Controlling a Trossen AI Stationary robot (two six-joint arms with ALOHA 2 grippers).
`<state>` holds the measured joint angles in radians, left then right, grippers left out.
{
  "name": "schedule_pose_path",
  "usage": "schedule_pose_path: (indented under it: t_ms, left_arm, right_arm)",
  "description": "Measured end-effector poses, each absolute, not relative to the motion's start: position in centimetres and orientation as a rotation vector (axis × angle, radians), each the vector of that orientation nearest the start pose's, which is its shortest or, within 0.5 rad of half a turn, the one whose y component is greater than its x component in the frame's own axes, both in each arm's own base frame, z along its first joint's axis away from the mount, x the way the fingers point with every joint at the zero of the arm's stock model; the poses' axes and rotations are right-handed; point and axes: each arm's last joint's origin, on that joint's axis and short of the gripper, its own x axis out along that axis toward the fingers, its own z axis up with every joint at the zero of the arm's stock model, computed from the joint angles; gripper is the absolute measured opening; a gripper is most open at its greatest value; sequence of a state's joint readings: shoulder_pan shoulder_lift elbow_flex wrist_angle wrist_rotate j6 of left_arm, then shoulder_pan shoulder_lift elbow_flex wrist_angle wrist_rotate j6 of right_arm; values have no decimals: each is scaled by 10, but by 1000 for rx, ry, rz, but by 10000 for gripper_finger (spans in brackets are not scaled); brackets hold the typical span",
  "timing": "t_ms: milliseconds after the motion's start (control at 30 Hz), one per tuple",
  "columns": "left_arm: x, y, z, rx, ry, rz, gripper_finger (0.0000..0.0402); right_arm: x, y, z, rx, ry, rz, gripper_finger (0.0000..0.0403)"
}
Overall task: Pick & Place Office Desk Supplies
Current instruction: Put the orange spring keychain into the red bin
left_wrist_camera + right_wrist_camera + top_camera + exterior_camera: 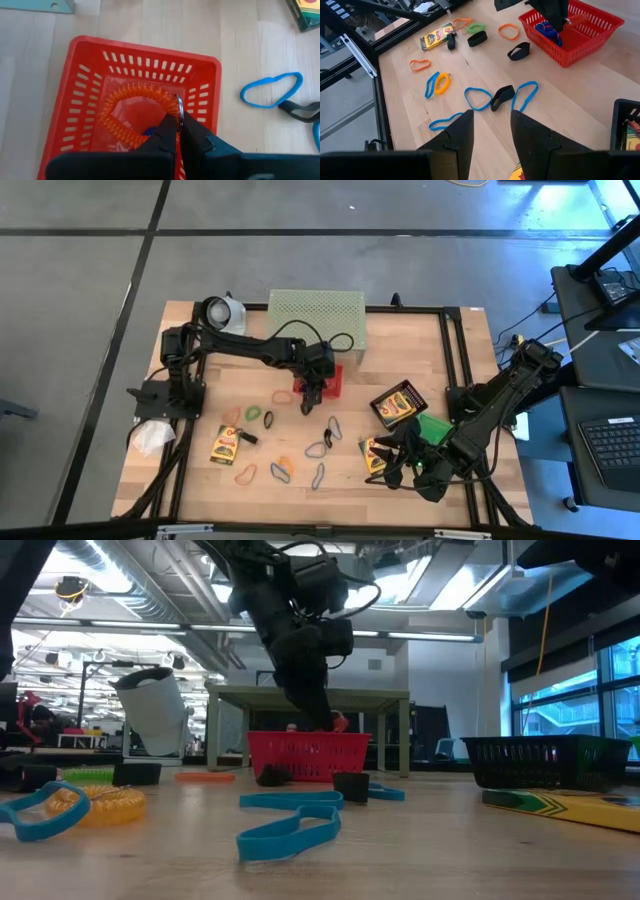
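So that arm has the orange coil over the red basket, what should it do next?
Probably open its fingers and let go. The left gripper is pinched shut on the ring of the orange coil, and the coil already hangs inside the red basket, so releasing should drop it in. The right gripper waits open farther off.

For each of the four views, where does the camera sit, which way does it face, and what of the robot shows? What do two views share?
High: overhead, straight down; both arms, left gripper over the red basket.
Low: table height, level across; the left arm descends into the basket.
Left wrist: looks down into the basket; own fingers pinch an orange coil.
Right wrist: own open fingers, facing across scattered loops.
Shared: right wrist also sees the basket.
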<state>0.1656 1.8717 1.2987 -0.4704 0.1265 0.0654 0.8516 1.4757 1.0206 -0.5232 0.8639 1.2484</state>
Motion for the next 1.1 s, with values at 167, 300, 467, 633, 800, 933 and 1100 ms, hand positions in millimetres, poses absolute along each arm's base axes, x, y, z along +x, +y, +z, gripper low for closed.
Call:
schedule_pose_path:
  t_ms: [167,300,467,633,800,933,1100]
  left_arm:
    - [381,60,188,-81,1041,23,3]
    - [381,58,181,-75,1071,26,2]
    - [385,53,174,-65,1084,18,2]
    - [385,53,170,-64,1096,20,2]
    - [384,53,167,-66,1114,20,2]
    - [384,53,167,-66,1115,20,3]
    - [385,50,167,-62,1118,15,3]
  right_arm:
    - [207,203,241,467,506,-377,130]
    - [207,203,241,467,506,-377,130]
    - [208,204,241,466,509,-372,130]
    - [208,204,241,467,510,-368,130]
    - [208,204,241,468,510,-368,130]
    - [208,204,241,466,510,-367,130]
    - [208,204,241,466,510,-368,130]
